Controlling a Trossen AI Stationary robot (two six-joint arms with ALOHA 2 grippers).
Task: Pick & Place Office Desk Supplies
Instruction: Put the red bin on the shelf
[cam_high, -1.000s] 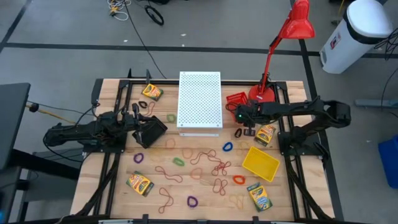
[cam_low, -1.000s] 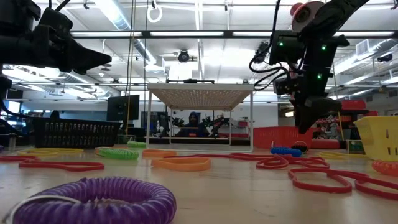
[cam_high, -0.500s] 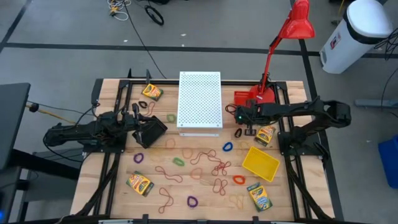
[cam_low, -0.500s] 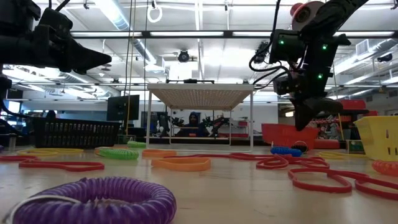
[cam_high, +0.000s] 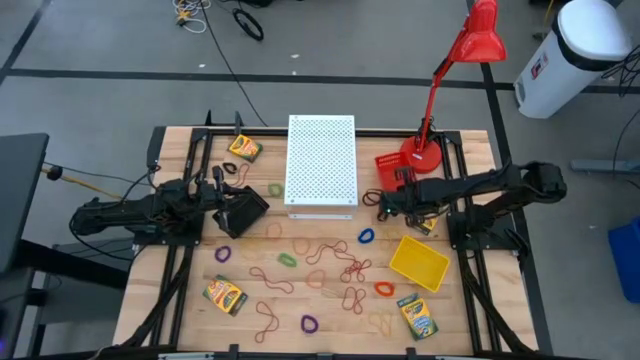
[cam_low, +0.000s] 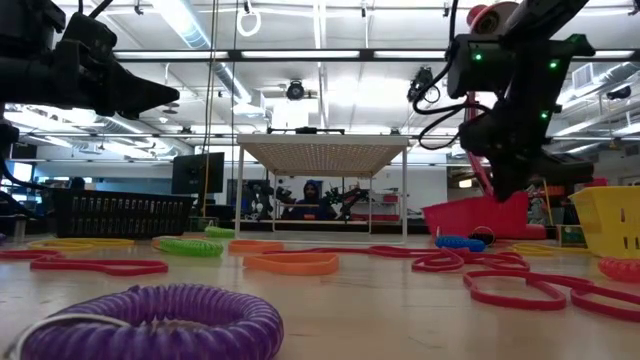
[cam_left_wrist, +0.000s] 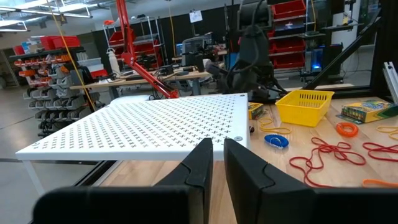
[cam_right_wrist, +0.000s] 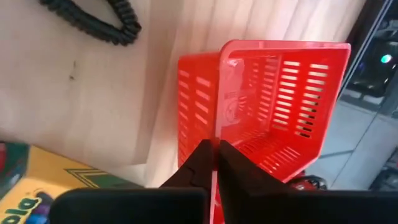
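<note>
my right end effector (cam_right_wrist: 213, 163) is pinched on the wall of the red basket (cam_right_wrist: 273, 99), beside the lamp base at the desk's (cam_high: 190, 310) far right. rubber bands (cam_high: 335, 262), elastic loops and crayon boxes (cam_high: 224, 294) lie scattered. my left end effector (cam_left_wrist: 216, 163) hovers nearly closed, empty.

Overhead, table-level, two close wrist views

Bright even overhead light, soft shadows, blurred low-view foreground
</note>
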